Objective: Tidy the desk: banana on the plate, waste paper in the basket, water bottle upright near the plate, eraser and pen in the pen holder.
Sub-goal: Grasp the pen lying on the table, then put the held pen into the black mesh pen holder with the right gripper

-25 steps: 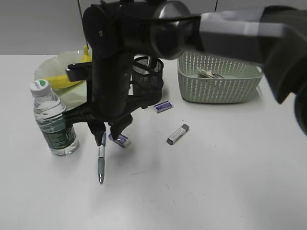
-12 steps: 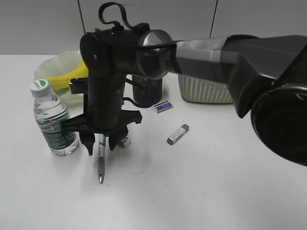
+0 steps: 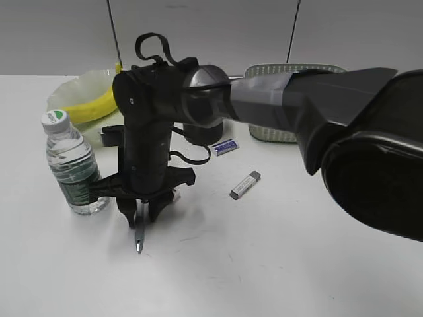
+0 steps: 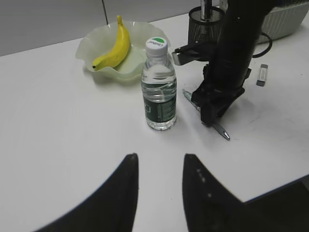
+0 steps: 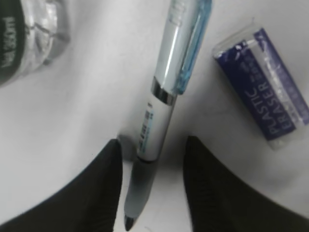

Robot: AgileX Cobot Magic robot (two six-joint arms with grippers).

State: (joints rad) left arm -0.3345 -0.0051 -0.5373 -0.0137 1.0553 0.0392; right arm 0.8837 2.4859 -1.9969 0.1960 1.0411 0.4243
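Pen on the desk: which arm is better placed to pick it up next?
Right. The right gripper is down at the desk with its open fingers on either side of the pen, which lies flat between them. The left gripper hangs back, apart from the pen, short of the water bottle.

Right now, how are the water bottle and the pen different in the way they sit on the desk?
The water bottle stands upright on its base; the pen lies flat on the desk. The bottle stands free, with nothing gripping it; the pen lies between the open fingers of the right gripper, not yet clamped. The bottle is clear with a dark green label; the pen is slim, white and pale blue. Both rest on the desk.
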